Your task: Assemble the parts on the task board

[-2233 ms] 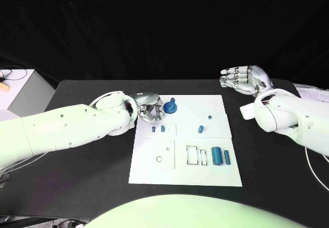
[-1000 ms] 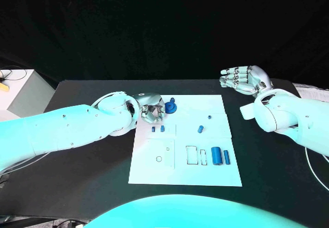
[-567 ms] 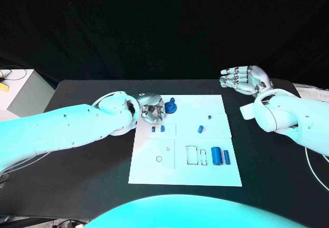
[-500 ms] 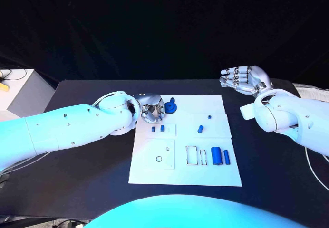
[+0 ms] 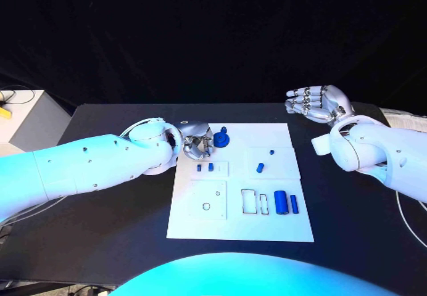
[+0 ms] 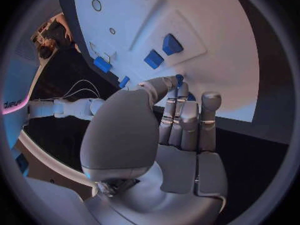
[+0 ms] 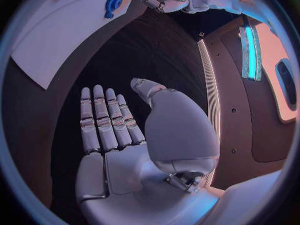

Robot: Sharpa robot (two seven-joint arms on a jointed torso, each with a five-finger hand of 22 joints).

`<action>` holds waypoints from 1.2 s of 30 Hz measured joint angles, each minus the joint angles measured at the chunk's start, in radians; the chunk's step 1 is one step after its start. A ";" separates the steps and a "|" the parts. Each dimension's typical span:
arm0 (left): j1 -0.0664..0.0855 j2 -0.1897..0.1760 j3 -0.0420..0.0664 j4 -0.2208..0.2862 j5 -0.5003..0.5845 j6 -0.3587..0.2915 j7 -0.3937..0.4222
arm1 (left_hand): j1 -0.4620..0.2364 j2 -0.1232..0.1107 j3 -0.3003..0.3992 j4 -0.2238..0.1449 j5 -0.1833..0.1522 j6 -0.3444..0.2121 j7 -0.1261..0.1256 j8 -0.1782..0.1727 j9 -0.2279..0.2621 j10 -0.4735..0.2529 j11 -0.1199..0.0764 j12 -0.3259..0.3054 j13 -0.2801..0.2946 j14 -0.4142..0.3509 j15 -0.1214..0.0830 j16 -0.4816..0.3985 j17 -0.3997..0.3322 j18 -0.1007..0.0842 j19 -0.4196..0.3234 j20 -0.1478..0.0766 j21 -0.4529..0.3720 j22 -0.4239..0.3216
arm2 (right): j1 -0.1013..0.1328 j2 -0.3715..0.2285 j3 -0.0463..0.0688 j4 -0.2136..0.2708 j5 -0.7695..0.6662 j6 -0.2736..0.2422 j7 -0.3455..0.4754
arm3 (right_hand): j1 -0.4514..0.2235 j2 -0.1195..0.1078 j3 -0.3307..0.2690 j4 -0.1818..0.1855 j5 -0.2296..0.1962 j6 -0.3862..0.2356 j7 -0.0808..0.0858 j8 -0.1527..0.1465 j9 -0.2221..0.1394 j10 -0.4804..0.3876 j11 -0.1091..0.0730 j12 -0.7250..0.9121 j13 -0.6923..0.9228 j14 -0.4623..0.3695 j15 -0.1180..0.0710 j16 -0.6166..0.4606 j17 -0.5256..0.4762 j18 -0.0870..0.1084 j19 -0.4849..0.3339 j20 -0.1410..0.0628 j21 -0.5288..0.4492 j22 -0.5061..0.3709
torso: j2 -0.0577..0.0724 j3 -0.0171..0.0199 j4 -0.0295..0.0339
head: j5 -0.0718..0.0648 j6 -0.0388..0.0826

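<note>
Your left hand (image 5: 197, 143) sits at the far left corner of the task board (image 5: 240, 225), fingers curled in close together. In the left wrist view the fingertips (image 6: 179, 80) meet at a small blue piece, but you cannot tell from either view whether the hand actually grips it or only touches it. Just beside that hand on the board stands the round blue part (image 5: 221, 138), the largest piece at the far edge.

Your right hand (image 5: 318, 103) hangs above the black surface (image 5: 107, 185) beyond the board's far right corner, well apart from every part. Its fingers are straight, slightly spread, and it holds nothing; the right wrist view shows the palm (image 7: 125, 157) bare over the dark surface.

On the board, two small blue pegs (image 5: 205, 166) lie side by side in a raised square near your left hand. A tiny blue piece (image 5: 272, 150) and a short blue peg (image 5: 260, 166) lie near the board's right half. Closer to you, a blue cylinder (image 5: 280, 201) and a slimmer blue bar (image 5: 294, 203) lie side by side at the right edge, next to two empty rectangular slots (image 5: 255, 201). A square plate with small holes (image 5: 209, 200) sits to the left of those slots.
</note>
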 measured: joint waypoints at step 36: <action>-0.005 -0.011 -0.005 0.003 0.002 -0.007 -0.028 | -0.095 -0.058 -0.042 0.061 0.005 -0.077 0.016 -0.073 0.000 -0.063 0.010 -0.044 0.034 -0.074 0.027 -0.015 -0.098 0.000 -0.081 0.023 -0.078 -0.102 | -0.001 0.000 0.000 -0.001 0.000 0.000 0.000 | 0.000 0.000 0.000 0.000 0.000 0.000 0.000 0.000 0.000 0.000 0.000 0.000 0.000 0.000 0.000 0.000 0.000 0.000 0.000 0.000 0.000 0.000 | 0.000 0.0000 0.0003 | 0.001 0.000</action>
